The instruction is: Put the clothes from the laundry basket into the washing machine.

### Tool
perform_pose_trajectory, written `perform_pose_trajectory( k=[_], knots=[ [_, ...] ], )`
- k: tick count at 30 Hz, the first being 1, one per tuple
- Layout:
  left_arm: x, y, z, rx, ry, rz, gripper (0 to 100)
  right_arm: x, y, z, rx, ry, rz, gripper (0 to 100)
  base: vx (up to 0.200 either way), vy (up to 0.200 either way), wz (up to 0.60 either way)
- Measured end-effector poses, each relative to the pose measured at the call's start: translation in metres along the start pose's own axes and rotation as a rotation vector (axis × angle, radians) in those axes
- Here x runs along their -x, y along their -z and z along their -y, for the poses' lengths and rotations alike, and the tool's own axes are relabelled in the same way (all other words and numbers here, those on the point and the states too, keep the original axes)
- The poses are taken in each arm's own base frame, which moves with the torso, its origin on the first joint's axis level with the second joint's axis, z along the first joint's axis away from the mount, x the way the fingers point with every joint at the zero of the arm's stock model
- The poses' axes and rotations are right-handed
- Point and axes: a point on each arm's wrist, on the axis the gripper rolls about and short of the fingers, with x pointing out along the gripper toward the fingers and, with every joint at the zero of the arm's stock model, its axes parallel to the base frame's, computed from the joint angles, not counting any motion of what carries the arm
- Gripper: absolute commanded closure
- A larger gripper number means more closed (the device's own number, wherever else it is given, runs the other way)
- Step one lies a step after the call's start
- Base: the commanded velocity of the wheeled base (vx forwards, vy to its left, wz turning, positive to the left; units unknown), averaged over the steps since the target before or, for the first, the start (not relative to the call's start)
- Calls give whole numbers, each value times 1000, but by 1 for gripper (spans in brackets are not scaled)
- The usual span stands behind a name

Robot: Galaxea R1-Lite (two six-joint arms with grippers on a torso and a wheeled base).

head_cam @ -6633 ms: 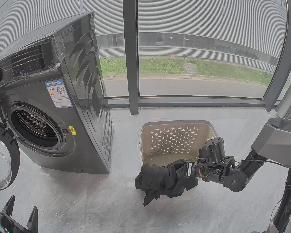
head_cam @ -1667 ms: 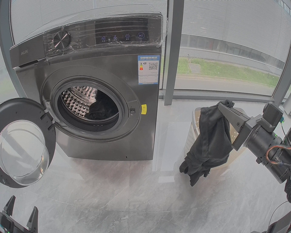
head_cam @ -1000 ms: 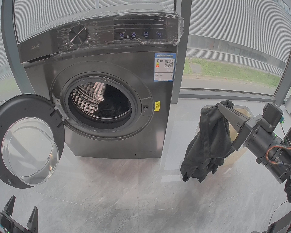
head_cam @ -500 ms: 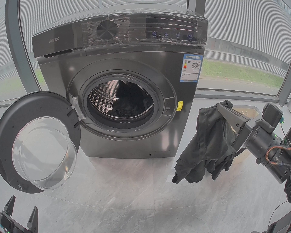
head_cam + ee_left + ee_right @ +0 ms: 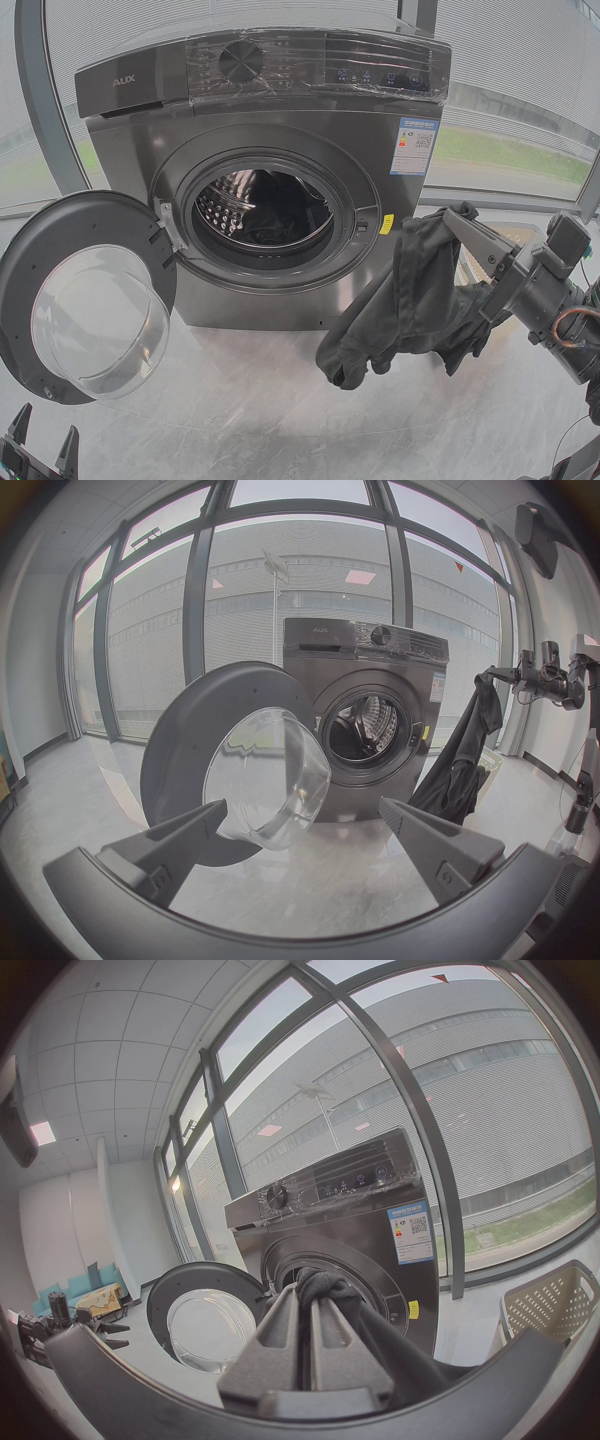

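1 dark garment (image 5: 406,294) pinched by right claw (image 5: 455,219) | left claw (image 5: 301,805) agape, empty | right wrist view: basket (image 5: 550,1300)

On my feed I see a pale grey marble-look tiled floor (image 5: 250,425), glossy enough to mirror the daylight. Floor-to-ceiling windows in dark grey metal frames (image 5: 197,605) curve round the room. Outside stands a long grey corrugated building (image 5: 500,1085), with a strip of green grass (image 5: 519,153) and a grey road (image 5: 494,181) before it. Overhead is a white panelled ceiling (image 5: 94,1041) with a lit square lamp (image 5: 42,1133). A teal sofa (image 5: 80,1285) sits by the white wall (image 5: 56,1222).
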Motion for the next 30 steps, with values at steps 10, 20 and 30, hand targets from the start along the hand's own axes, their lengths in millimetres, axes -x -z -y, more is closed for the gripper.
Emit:
perform_pose_trajectory(
  k=[10, 20, 30],
  knots=[
    [0, 0, 0, 0, 0, 0, 0, -2, 7, 2, 6, 13, -26, 100, 0, 200, 0],
    [0, 0, 0, 0, 0, -1, 0, -5, 11, 9, 16, 50, -44, 100, 0, 0, 0],
    [0, 0, 0, 0, 0, 0, 0, -5, 13, 10, 17, 56, -52, 100, 100, 0, 0]
  ],
)
